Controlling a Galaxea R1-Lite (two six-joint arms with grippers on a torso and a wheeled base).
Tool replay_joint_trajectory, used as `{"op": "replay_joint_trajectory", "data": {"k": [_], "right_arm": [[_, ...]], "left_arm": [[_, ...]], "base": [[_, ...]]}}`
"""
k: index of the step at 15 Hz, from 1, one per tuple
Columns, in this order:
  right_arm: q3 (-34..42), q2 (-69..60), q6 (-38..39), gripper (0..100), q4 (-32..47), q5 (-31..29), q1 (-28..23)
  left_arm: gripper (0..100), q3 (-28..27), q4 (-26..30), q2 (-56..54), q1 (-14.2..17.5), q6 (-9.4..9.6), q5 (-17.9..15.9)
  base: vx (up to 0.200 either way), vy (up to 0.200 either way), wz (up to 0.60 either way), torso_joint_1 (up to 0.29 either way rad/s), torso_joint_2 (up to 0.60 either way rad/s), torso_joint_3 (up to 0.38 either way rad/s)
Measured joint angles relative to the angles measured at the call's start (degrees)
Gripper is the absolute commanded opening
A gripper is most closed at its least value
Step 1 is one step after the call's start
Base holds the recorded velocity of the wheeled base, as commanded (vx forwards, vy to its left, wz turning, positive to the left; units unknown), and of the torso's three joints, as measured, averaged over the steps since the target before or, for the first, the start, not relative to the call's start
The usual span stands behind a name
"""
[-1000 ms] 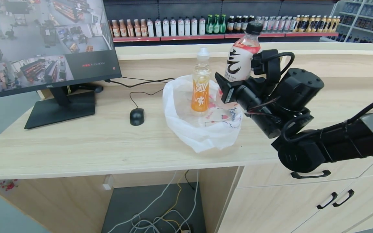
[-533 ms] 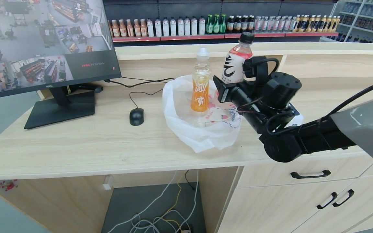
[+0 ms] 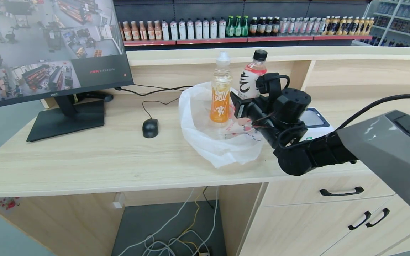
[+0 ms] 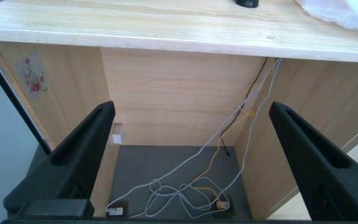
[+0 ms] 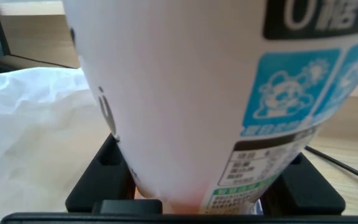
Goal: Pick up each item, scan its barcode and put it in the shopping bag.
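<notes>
While its lower body is clamped in the right pincer (image 3: 246, 101), the white-labelled bottle (image 3: 249, 80) with the black cap stands nearly upright at the far right side of the shopping bag's mouth. The arm hides whether its base is inside the rim. From the right wrist, the bottle fills the gap between the two black fingers (image 5: 98, 180). Just beside it, an orange bottle (image 3: 220, 96) stands upright inside the white shopping bag (image 3: 205, 142), which slumps open on the desk (image 3: 84, 160). A dark-screened device (image 3: 313, 117) lies to the bag's right, a mouse (image 3: 150, 128) and a monitor (image 3: 48, 46) to its left. The left pincer (image 4: 192, 112) is held in front of the desk, a little above the height of its top, fingers spread wide and holding nothing, facing loose cables (image 4: 185, 186) in the recess.
</notes>
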Motion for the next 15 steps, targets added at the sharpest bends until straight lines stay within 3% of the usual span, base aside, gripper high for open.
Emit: {"op": "replay_joint_trajectory", "data": {"k": [15], "right_arm": [[-1.93, 5.44, -0.06, 0, 0.67, -0.20, -1.40]], "left_arm": [[100, 0.00, 0.00, 0.00, 0.00, -0.02, 0.00]], "base": [[0.000, 0.000, 0.00, 0.000, 0.00, 0.000]]}}
